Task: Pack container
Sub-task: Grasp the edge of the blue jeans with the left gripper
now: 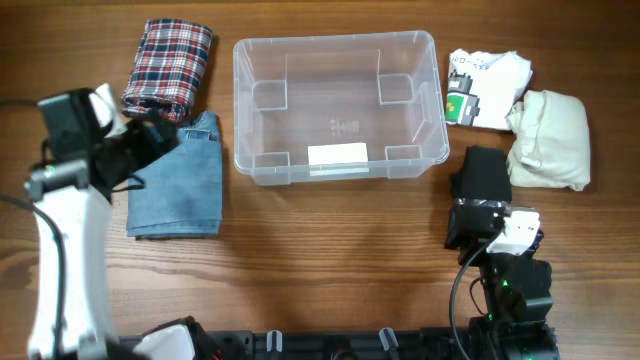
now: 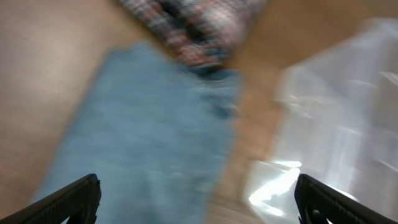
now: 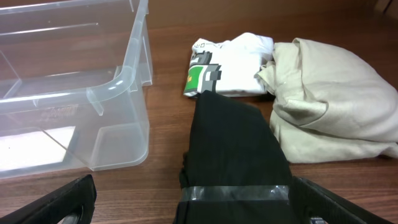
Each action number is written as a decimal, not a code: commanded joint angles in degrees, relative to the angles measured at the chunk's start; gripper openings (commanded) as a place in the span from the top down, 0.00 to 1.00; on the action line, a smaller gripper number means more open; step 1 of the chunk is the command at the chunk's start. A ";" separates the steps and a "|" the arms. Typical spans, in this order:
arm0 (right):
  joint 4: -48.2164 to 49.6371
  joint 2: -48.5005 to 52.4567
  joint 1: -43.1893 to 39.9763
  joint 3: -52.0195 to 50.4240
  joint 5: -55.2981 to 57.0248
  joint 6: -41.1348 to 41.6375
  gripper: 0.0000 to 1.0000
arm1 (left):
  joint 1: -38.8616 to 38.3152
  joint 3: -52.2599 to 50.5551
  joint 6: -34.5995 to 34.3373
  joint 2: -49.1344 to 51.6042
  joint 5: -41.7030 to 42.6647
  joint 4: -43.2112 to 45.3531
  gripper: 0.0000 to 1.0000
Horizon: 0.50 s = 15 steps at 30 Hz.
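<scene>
— What lies around the container (image 1: 300, 110)?

— On its left, a plaid garment (image 1: 168, 68) at the far side and a folded denim piece (image 1: 185, 190) nearer the robot, the two touching where they meet. The denim's edge lies just beside the container's left short wall. On the right are a white printed shirt (image 1: 480, 85) and a cream garment (image 1: 550, 140) pressed against each other. A black folded garment (image 3: 233, 149) with a band of clear tape lies in front of them, near the container's near right corner.

— Does anything block the arms?

— The left pincer (image 2: 198, 183) hangs over the denim with its fingers spread wide, holding nothing. Its wrist view is badly blurred. The right pincer (image 3: 194, 186) is also spread wide, and the near end of the black garment lies beneath it, between the fingers but not clamped. That garment sits between the right pincer and the shirt.

— Where is the container, and how does it lie?

— It stands on the desk (image 1: 330, 260) at the middle, toward the far side, between the two groups of clothes. It is upright with the mouth facing up and nothing inside. Its long axis runs left to right across the desk, and the white label (image 1: 338, 155) is at the long side nearest the robot.
</scene>
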 commanded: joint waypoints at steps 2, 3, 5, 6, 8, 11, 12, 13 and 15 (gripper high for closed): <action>0.11 -0.31 -0.28 -0.09 -0.46 1.03 0.00 | 10.12 0.76 9.97 8.28 5.09 -0.26 0.00; 0.11 -0.31 -0.28 -0.07 -0.46 1.05 0.00 | 11.61 0.76 10.43 9.90 7.13 0.20 0.00; 0.11 -0.31 -0.28 -0.09 -0.44 1.03 0.00 | 14.67 0.76 11.93 14.23 9.51 1.57 0.00; 0.11 -0.31 -0.28 -0.09 -0.46 1.03 0.00 | 15.91 0.76 11.93 16.48 10.14 2.14 0.00; 0.11 -0.31 -0.28 -0.09 -0.46 1.01 0.00 | 17.81 0.76 14.56 20.57 12.94 2.97 0.00; 0.11 -0.31 -0.28 -0.09 -0.44 1.03 0.00 | 18.18 0.76 16.65 25.94 15.15 3.93 0.01; 0.11 -0.31 -0.28 -0.09 -0.44 1.03 0.00 | 18.03 0.76 17.66 27.28 16.72 4.00 0.04; 0.11 -0.31 -0.28 -0.09 -0.46 1.01 0.00 | 17.68 0.76 17.99 28.85 17.53 4.28 0.05; 0.11 -0.31 -0.28 -0.09 -0.46 1.01 0.00 | 16.87 0.76 18.38 30.36 18.32 4.85 0.05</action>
